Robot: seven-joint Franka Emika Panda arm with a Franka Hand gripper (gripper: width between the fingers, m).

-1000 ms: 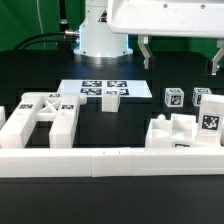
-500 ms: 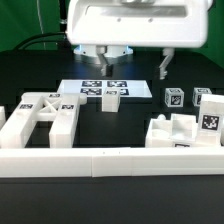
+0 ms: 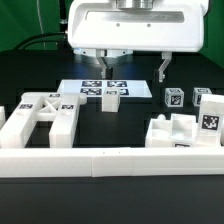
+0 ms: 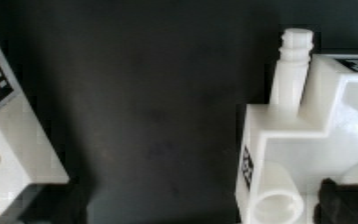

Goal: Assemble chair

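A broad white housing [image 3: 132, 28] with rounded corners (glossy, grey-banded on top) carries two thin grey fingers [image 3: 165, 64]; black cables [image 3: 40, 40], seemingly its own, lie beside the white base [image 3: 120, 50].

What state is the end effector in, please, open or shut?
Open: in the exterior view the end effector shows its fingers wide apart, nothing held between them.
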